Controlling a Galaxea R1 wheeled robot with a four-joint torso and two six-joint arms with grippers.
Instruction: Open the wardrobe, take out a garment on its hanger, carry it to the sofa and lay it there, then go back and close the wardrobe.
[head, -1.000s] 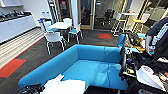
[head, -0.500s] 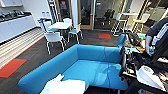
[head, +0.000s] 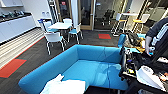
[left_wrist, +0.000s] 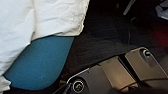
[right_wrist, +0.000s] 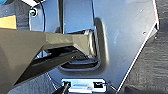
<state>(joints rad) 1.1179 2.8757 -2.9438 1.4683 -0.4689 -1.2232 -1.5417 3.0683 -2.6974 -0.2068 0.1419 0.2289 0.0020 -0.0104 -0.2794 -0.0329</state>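
Jaw state cannot be determined for either arm: neither wrist view resolves the fingers, and no grip on anything can be confirmed.

Location of the task item: the plain white thin-fabric T-shirt (head: 65, 87) lies on the near left end of the large bright blue L-shaped upholstered sofa (head: 95, 67), at the near edge of the head view. In the left wrist view the same crumpled white fabric (left_wrist: 37, 20) drapes over a rounded blue sofa edge (left_wrist: 37, 65), with dark carpet (left_wrist: 100, 42) beside it. A hanger cannot be made out.

Risk assessment:
- The fabric overhangs the rounded sofa end. Judged from this position, any snag on the left arm could drag the garment off onto the carpet.
- A person (head: 156, 37) with a control rig stands at the right, close to the sofa's right arm. A turn of the base toward that side could cause contact.

Count:
- Sofa: one.
- White garment: one.
- White table (head: 60, 25) at far left: one, with several white chairs (head: 53, 38) around it; exact number unclear.
- Red floor patches (head: 11, 67): two.
- Person: one.
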